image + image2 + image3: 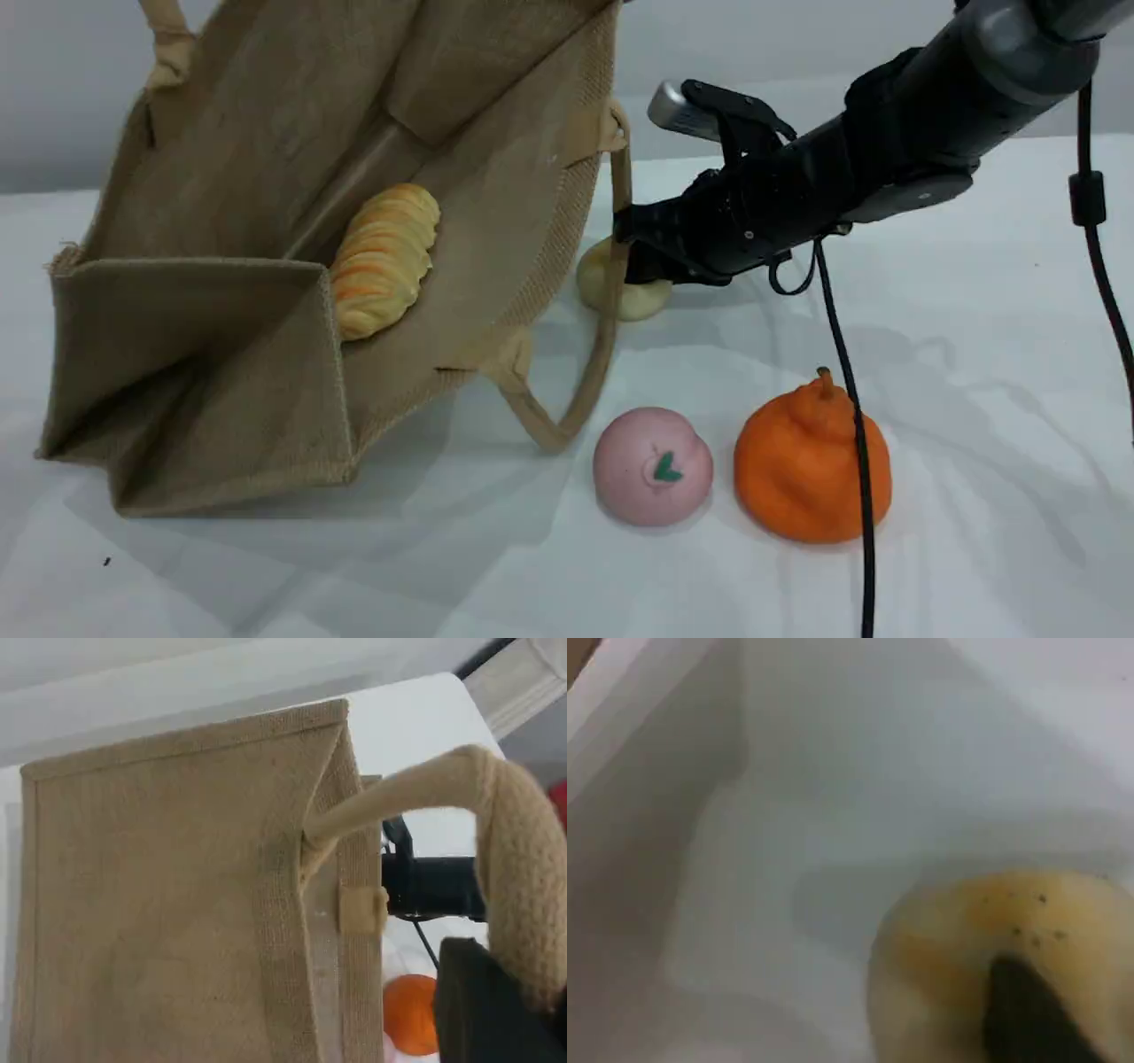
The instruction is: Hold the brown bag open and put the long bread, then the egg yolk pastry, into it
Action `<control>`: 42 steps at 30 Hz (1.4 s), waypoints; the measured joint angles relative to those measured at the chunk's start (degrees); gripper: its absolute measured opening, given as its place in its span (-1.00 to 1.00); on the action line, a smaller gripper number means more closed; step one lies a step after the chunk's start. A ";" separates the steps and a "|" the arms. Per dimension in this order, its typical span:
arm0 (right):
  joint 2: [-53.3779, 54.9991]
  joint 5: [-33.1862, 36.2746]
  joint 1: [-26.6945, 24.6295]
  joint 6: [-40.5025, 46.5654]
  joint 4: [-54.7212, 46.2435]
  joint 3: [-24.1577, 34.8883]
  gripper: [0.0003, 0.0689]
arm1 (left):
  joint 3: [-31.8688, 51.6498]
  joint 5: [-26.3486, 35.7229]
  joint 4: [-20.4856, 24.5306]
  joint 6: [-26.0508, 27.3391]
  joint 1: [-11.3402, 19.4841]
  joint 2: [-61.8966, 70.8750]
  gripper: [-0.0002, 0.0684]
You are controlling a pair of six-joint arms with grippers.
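Jute brown bag [221, 372] handle [523, 895] pinched by left hand [496, 1010]; right hand [633, 266] grip on half-hidden egg yolk pastry [611, 288] unclear.

Your left wrist view: brown bag [168, 904] fills the frame, outer jute wall facing you. Beige handle [523, 868] arcs right, over your left gripper [483, 1010] fingertip. Beyond the bag's edge: dark arm [430, 889], orange item [409, 1014], white table [416, 726].
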 joint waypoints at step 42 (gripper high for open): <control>-34.71 25.88 1.26 15.86 -20.83 12.57 -0.78 | 0.00 0.00 0.71 5.37 -7.33 0.00 -0.75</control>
